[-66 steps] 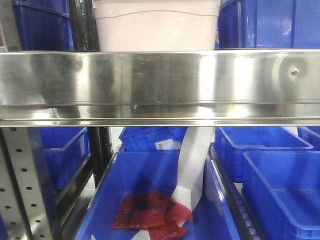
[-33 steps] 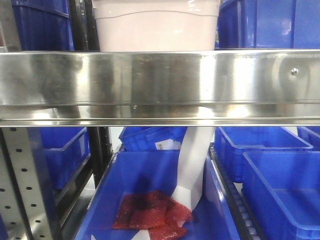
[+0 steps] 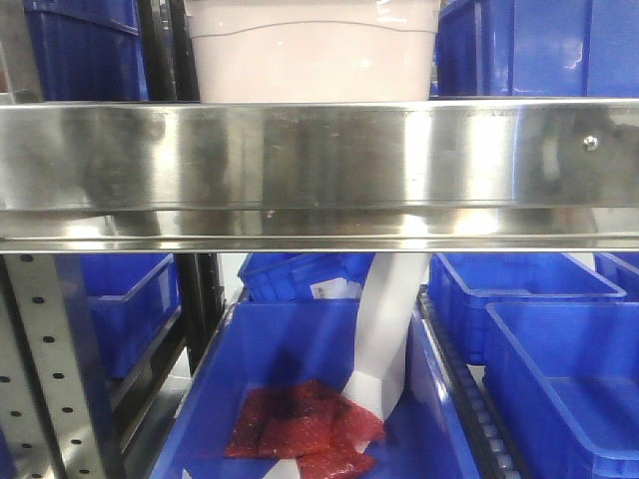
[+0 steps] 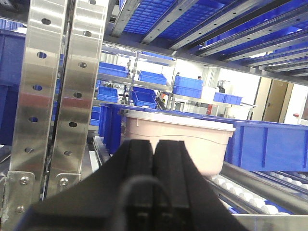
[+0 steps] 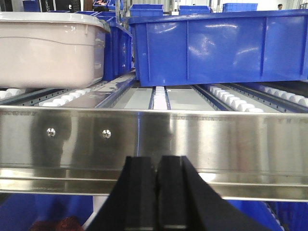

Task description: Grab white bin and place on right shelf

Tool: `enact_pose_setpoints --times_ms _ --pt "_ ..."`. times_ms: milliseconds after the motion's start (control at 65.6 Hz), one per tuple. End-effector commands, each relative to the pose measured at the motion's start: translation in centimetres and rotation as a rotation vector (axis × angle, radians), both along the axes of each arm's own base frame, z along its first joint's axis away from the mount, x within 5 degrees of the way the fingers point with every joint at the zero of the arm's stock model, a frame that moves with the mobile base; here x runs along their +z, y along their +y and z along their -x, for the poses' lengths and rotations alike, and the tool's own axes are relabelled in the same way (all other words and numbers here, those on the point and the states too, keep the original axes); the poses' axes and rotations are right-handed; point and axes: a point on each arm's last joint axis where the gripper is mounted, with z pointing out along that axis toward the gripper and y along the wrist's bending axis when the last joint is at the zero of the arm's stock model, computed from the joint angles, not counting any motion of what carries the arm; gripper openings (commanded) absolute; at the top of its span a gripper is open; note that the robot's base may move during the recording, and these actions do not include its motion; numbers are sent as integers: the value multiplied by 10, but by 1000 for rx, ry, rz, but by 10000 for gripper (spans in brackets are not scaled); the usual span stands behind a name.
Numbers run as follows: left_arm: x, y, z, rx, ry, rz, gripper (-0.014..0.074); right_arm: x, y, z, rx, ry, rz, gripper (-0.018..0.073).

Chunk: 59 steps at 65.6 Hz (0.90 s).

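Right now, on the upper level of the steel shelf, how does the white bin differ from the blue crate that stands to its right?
The white bin is pale pinkish-white with rounded corners; the blue crate is deep blue with squarer, ribbed walls. In the right wrist view the crate looks wider and taller than the bin. The bin's top is edged by a pale rim; the crate's is edged by a blue one. Both are glossy plastic and stand upright on the roller tracks behind the shelf's front rail.

The front-facing view sits close before the shiny stainless-steel front rail (image 3: pixel 319 170), looking level. Each wrist view looks forward over its black closed fingers onto the roller shelf. All share the pale pinkish-white plastic bin (image 3: pixel 313 50) (image 4: pixel 175 144) (image 5: pixel 48 50).
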Motion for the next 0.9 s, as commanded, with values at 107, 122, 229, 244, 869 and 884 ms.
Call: enact_pose_setpoints --times_ms 107,122,229,244,869,884 --pt "11 4 5 22 -55 33 -118 10 0 3 -5 -114 13 30" --pt "11 4 5 22 -55 33 -118 10 0 3 -5 -114 13 30" --pt "11 4 5 22 -55 33 -118 10 0 3 -5 -114 13 30" --pt "11 4 5 22 -55 33 -118 10 0 3 -5 -114 13 30" --pt "-15 -4 -3 21 22 -225 -118 10 0 3 -5 -114 13 30" --pt "-17 -4 -4 25 31 -241 -118 10 0 3 -5 -114 13 30"
